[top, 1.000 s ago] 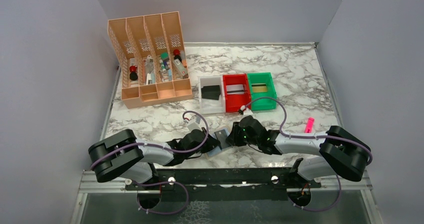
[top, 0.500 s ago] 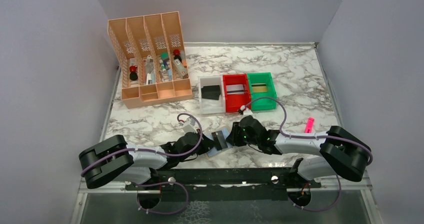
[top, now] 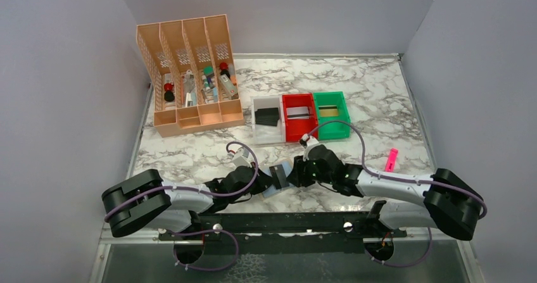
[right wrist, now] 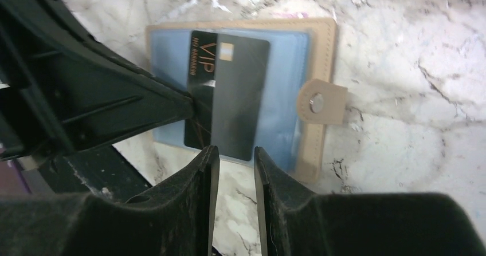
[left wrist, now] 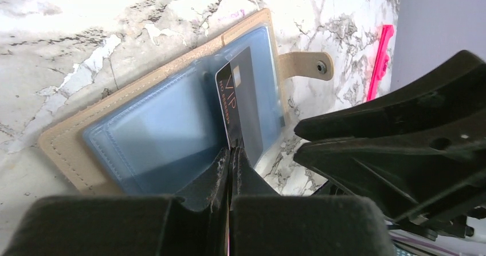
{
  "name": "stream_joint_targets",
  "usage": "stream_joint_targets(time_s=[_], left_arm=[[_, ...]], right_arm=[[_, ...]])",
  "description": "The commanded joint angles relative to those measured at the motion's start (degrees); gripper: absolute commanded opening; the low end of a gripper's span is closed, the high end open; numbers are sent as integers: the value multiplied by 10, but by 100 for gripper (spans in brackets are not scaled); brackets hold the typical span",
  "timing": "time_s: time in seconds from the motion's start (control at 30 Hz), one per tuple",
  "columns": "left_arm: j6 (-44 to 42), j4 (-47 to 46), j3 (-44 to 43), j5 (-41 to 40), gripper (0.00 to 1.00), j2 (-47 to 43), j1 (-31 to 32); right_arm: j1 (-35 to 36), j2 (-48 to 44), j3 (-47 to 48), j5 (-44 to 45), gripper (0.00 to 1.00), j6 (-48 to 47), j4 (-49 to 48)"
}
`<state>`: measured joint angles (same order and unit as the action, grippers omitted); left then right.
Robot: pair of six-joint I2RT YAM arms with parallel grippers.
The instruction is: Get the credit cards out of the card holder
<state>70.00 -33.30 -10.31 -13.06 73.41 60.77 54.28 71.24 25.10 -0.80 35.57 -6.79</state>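
Note:
The tan card holder (left wrist: 63,147) lies open on the marble, its pale blue lining up and its tab (left wrist: 306,67) to one side. It also shows in the right wrist view (right wrist: 324,50) and the top view (top: 273,191). My left gripper (left wrist: 231,153) is shut on the edge of a black credit card (left wrist: 240,95) marked VIP and holds it over the lining. I cannot tell whether the card's far end is still in a pocket. My right gripper (right wrist: 236,153) is open and empty, with its tips just short of the holder's near edge and the card (right wrist: 235,90).
A white bin (top: 258,131) holding a black card, a red bin (top: 287,128) holding a silvery card and a green bin (top: 345,115) stand in a row behind the grippers. A tall orange organiser (top: 190,121) stands at the back left. A pink utility knife lies at the right.
My left arm has drawn back to the left with the black card in its jaws. My right arm's elbow has swung out to the right, and its gripper stays by the holder.

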Motion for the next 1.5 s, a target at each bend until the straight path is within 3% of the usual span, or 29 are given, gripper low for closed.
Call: stream_joint_targets(time_s=[0.0,0.17,0.43,0.63,0.73,0.93,1.37,1.47], left_arm=[[-5,2,9,-17,1,-20,-1],[-6,3,12,-15,1,-29,0],[-8,3,11,-12,1,-27,-1],[-8,3,9,-12,1,-22,-1],[-11,2,4,-11,11,-19,0],[-13,2,-4,0,19,-16,0],[-15,-13,-25,8,20,22,-1],[-12,-14,-24,5,16,24,0]], right_arm=[[2,-26,36,-41,35,-52,24],[2,27,64,-69,35,-58,18],[2,115,84,-34,36,-41,30],[2,107,58,-41,41,-28,14],[2,118,51,-63,42,-15,-5],[2,109,6,-42,41,52,-63],[2,108,-8,-40,39,77,-78],[2,109,-7,-38,39,77,-74]])
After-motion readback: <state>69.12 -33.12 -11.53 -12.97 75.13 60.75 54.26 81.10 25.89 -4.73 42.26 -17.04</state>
